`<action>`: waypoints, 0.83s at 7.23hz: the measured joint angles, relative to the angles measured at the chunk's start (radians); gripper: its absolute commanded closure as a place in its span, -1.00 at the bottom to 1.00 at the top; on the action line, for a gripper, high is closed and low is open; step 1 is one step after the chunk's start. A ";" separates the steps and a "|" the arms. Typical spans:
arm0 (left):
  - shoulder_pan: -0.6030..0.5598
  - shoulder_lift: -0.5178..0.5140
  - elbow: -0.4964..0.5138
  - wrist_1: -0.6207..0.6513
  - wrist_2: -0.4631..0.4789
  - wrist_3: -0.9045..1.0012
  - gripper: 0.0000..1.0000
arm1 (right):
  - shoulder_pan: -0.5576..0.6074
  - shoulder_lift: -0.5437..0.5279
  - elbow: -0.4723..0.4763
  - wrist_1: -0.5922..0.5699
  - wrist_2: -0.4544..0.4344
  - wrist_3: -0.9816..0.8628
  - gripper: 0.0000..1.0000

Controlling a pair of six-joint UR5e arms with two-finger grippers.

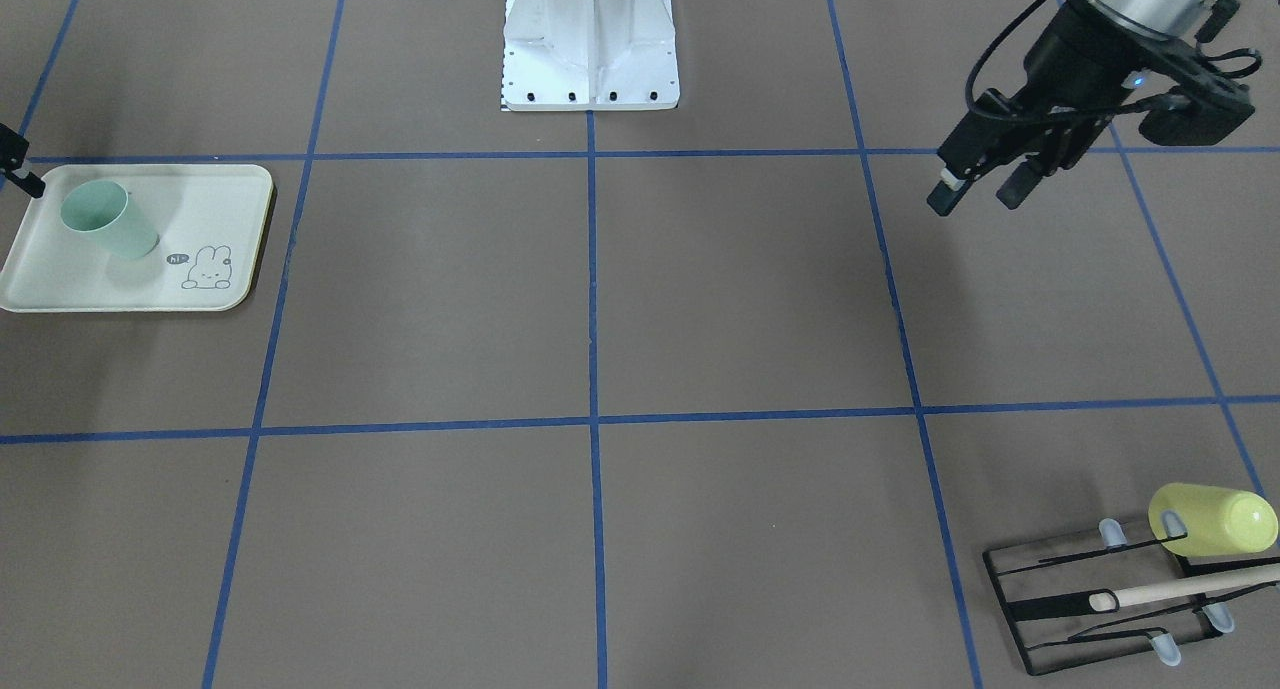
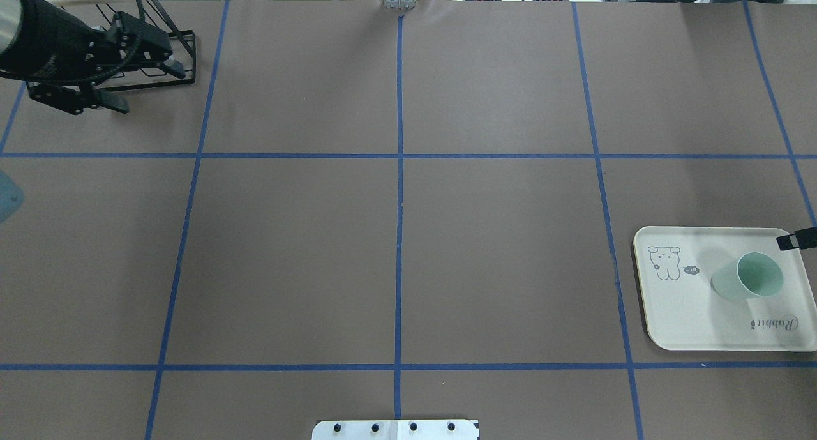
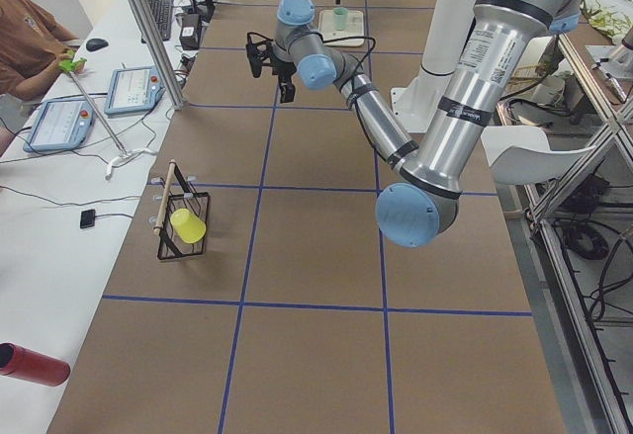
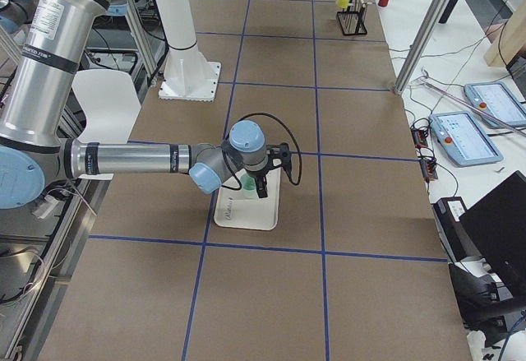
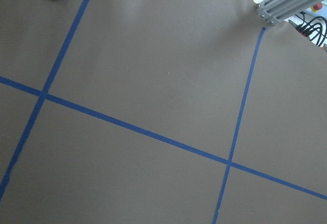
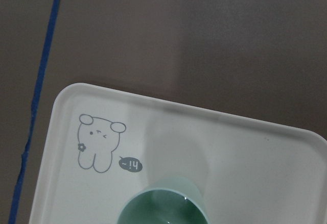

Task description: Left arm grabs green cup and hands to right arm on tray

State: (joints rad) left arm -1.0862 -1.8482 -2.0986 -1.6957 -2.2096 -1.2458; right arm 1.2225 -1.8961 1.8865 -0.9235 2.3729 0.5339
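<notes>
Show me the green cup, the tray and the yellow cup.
green cup [image 2: 748,278], overhead exterior view, inner wall.
tray [image 2: 689,318], overhead exterior view, bare floor.
yellow cup [image 1: 1203,520], exterior front-facing view, side wall.

The green cup [image 2: 752,278] is mint, the tray [image 2: 689,322] cream with a grey bunny drawing [image 2: 664,263].

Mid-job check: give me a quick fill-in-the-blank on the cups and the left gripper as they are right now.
1. The green cup stands ____ on the tray.
2. The left gripper holds nothing; its jaws are ____.
3. The second cup, lying on the wire rack, is coloured ____.
Missing words: upright; open; yellow.
</notes>
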 measured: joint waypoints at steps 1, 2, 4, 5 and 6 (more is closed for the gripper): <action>-0.050 0.071 -0.001 0.004 0.001 0.154 -1.00 | 0.049 0.048 -0.003 -0.085 0.005 -0.043 -1.00; -0.104 0.145 0.007 0.006 0.002 0.335 -1.00 | 0.098 0.103 -0.005 -0.193 0.008 -0.114 -1.00; -0.230 0.272 0.068 0.010 -0.001 0.752 -1.00 | 0.198 0.211 -0.011 -0.443 0.019 -0.296 -1.00; -0.305 0.308 0.114 0.036 -0.011 0.946 -1.00 | 0.240 0.242 -0.019 -0.529 0.022 -0.355 -1.00; -0.383 0.320 0.166 0.084 -0.029 1.112 -1.00 | 0.269 0.256 -0.037 -0.570 0.025 -0.383 -1.00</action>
State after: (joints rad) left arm -1.4688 -1.5285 -1.9324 -1.6120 -2.2391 -0.1339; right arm 1.4914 -1.6398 1.8492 -1.4939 2.3978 0.1504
